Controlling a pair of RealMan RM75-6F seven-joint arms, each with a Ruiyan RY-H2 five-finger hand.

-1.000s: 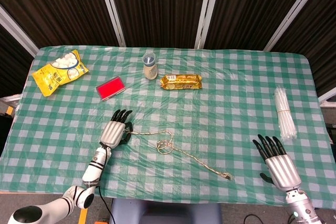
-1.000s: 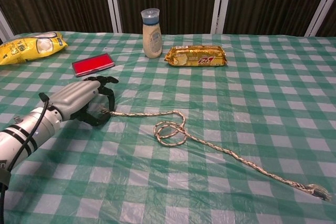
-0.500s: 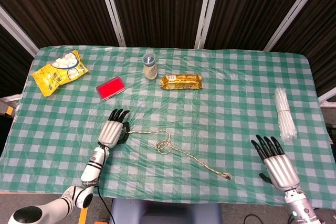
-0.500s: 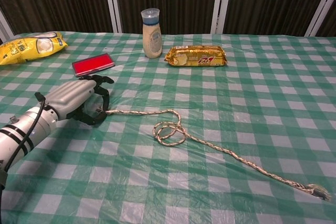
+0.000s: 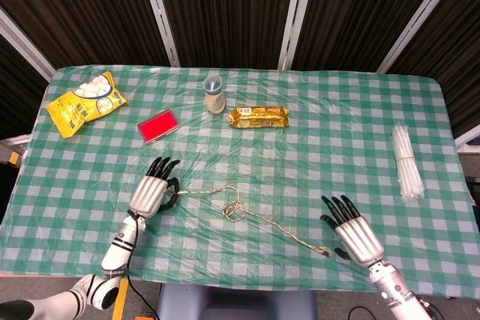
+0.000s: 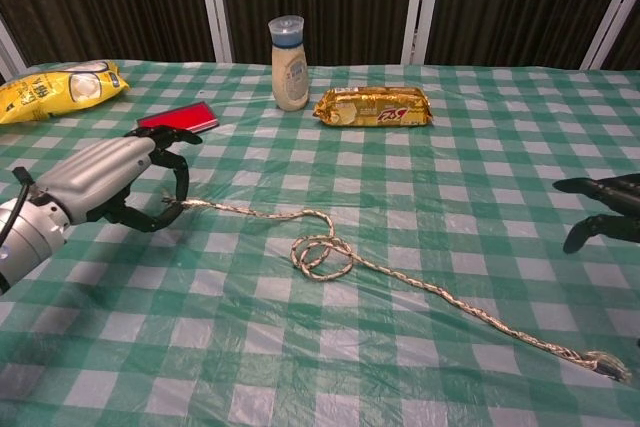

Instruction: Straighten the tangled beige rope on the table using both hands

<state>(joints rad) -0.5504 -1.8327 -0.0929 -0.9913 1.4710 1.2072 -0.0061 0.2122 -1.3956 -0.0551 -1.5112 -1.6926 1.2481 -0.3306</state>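
The beige rope (image 5: 289, 234) lies across the green checked table (image 5: 315, 162), with a small loop (image 6: 320, 255) near its middle and a frayed right end (image 6: 605, 365). My left hand (image 5: 154, 192) pinches the rope's left end just above the cloth; the chest view shows the hand (image 6: 110, 182) with the end between thumb and finger. My right hand (image 5: 351, 231) hovers, fingers spread and holding nothing, just right of the rope's right end and apart from it. Only its dark fingers (image 6: 600, 209) show at the chest view's right edge.
At the back stand a yellow snack bag (image 5: 82, 103), a red case (image 5: 158, 126), a small bottle (image 5: 214, 94) and a gold biscuit packet (image 5: 258, 117). A bundle of clear straws (image 5: 406, 162) lies near the right edge.
My left hand has drawn leftward with the rope's end, stretching the left stretch. My right hand has moved left towards the rope's right end and now shows in the chest view.
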